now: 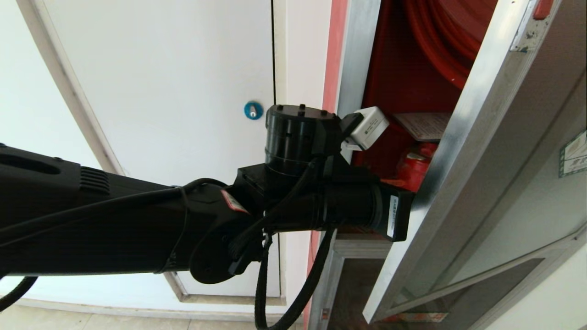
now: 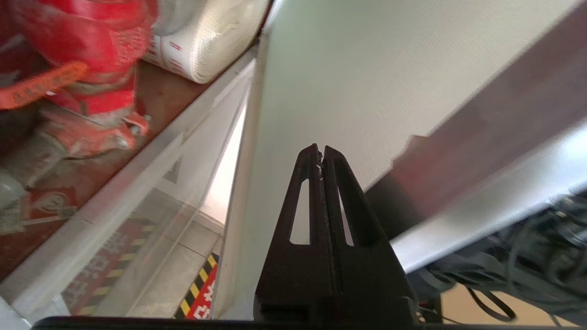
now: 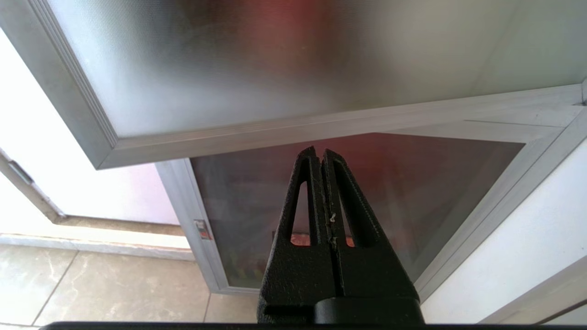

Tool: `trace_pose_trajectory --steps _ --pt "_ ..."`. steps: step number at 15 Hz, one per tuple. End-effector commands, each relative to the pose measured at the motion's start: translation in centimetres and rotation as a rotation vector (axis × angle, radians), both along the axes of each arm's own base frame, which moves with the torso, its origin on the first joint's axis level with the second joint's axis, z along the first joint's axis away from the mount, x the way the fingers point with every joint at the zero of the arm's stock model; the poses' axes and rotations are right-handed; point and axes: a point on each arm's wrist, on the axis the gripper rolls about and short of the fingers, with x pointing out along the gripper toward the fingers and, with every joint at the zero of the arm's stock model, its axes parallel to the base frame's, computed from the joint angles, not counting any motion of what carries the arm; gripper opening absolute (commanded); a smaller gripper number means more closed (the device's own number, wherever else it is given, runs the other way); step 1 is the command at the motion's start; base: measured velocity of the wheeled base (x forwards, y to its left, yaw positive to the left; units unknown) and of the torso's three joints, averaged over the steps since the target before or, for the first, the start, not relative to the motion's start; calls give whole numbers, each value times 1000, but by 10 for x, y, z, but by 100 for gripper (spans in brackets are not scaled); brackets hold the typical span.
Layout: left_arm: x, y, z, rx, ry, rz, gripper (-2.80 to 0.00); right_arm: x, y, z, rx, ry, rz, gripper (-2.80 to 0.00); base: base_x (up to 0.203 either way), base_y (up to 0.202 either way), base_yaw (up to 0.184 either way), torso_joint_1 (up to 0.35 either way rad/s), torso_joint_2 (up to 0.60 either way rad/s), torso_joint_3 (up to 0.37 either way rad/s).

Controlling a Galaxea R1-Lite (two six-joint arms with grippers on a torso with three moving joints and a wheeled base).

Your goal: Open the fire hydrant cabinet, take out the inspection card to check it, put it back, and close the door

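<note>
Fire hydrant cabinet (image 1: 390, 68) with door (image 1: 495, 151) ajar at right, inspection card (image 1: 424, 124) lying inside above the red valve (image 1: 415, 165), left pincer (image 2: 321, 153) pressed together, empty, beside the door's inner face, right pincer (image 3: 320, 158) together, empty, below the door.

Red interior in the silver-framed fire hydrant cabinet (image 1: 394, 68); red valve (image 2: 91, 68); white rolled hose (image 2: 206, 36); blue lock (image 1: 253, 110) on white panel (image 1: 174, 82); yellow-black striped floor marking (image 2: 202, 284); black left end effector (image 2: 321, 153).

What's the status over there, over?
Left gripper shut, against the half-open door. Right gripper shut, idle. Inspection card inside cabinet. Nothing blocking.
</note>
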Motion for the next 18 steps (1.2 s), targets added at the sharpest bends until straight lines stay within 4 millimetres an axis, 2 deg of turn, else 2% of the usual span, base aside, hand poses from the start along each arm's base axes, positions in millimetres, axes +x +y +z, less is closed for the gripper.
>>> trace_pose_trajectory --steps 1,6,18 --pt "-15 2 5 -8 -3 -31 -280 0 0 0 -2 1 1 -280 0 0 0 0 0 0" --pt "-25 3 4 4 2 -50 -280 0 0 0 -2 1 2 -280 0 0 0 0 0 0" --pt "-63 -17 -5 33 21 -169 -280 0 0 0 3 1 2 -280 0 0 0 0 0 0"
